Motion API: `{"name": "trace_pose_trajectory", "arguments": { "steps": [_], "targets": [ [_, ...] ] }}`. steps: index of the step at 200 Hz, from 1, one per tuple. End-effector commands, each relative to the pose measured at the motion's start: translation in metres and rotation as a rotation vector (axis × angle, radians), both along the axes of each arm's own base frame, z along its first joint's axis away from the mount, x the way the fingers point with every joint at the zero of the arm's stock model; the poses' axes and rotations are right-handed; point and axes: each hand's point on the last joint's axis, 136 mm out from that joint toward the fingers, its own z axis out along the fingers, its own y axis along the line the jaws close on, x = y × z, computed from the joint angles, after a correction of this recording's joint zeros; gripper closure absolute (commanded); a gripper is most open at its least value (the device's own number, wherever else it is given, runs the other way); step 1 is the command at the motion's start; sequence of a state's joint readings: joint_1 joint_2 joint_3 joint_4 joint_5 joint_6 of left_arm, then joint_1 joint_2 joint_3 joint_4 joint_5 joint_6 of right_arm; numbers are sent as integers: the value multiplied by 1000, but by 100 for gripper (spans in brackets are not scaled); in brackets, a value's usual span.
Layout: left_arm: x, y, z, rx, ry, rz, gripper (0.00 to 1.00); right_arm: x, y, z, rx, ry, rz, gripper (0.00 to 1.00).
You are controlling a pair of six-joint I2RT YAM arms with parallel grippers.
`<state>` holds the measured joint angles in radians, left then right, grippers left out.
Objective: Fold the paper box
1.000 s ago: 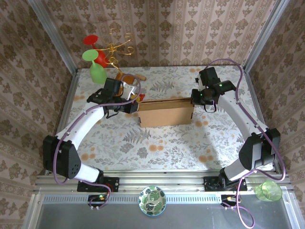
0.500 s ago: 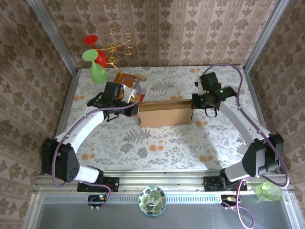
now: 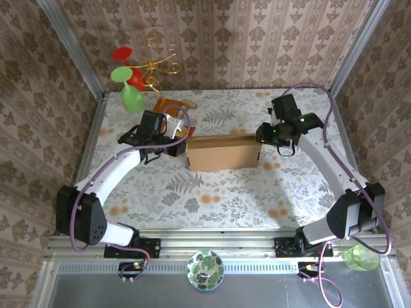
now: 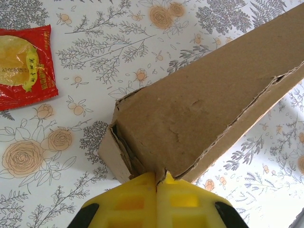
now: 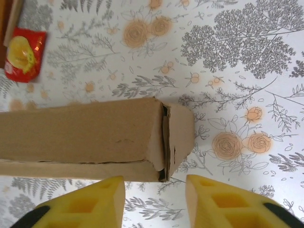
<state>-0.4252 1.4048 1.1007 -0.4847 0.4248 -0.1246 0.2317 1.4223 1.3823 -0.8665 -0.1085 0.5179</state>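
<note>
Top external view puts the paper box [image 3: 223,153] lying lengthwise in the middle of the table [image 3: 192,192], already formed into a long closed shape, with one arm at each end. Your left gripper [image 4: 156,178] has its fingers pressed together, tips touching the near end edge of the box; whether a sliver of cardboard is nipped between them you cannot tell. Your right gripper [image 5: 154,199] stands with its jaws apart, just short of the other end and gripping nothing. That is where the risk lies, as I judge it: nothing is bracing the right end, so any push from the left would slide the whole box across the cloth rather than seat a flap. The right end flap [image 5: 179,135] sits slightly proud with a dark gap beside it, and the long seam [image 4: 280,78] gapes a little, so either could spring open if you bump them. Closing the right jaws from here may catch only the lower corner and crush it. Watch too the red snack packet [image 4: 23,66] near the left end, which a sliding box could drag along.
</note>
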Motion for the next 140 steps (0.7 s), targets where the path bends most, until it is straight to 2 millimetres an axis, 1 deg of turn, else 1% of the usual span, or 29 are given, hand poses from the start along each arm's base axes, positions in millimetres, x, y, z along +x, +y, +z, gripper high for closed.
{"name": "trace_pose_trajectory", "arguments": {
  "steps": [1, 7, 14, 36, 45, 52, 62, 66, 80, 102, 140],
  "targets": [
    [-13, 7, -21, 53, 87, 18, 100, -15, -8, 33, 213, 10, -229, 49],
    [-13, 7, -22, 53, 87, 18, 100, -16, -9, 35, 274, 21, -286, 46],
    [-13, 6, -22, 56, 88, 16, 100, -18, -8, 32, 350, 49, -357, 44],
    [-12, 5, -21, 55, 84, 13, 100, -16, 6, 22, 619, 114, -523, 41],
    [-12, 6, -20, 55, 81, 14, 100, -10, 11, 18, 727, 113, -578, 39],
    [-12, 6, -21, 56, 83, 14, 100, -5, 14, 17, 804, 102, -610, 33],
    [-13, 5, -20, 57, 83, 12, 100, 0, 16, 17, 871, 101, -648, 29],
    [-13, 5, -20, 57, 83, 12, 100, 0, 16, 15, 882, 108, -655, 27],
    [-13, 5, -21, 58, 85, 11, 100, 2, 18, 10, 883, 128, -658, 26],
    [-13, 5, -20, 58, 83, 12, 100, 1, 19, -3, 881, 173, -667, 26],
    [-12, 4, -20, 58, 82, 8, 100, 6, 21, -25, 909, 206, -684, 27]
  ]
}}
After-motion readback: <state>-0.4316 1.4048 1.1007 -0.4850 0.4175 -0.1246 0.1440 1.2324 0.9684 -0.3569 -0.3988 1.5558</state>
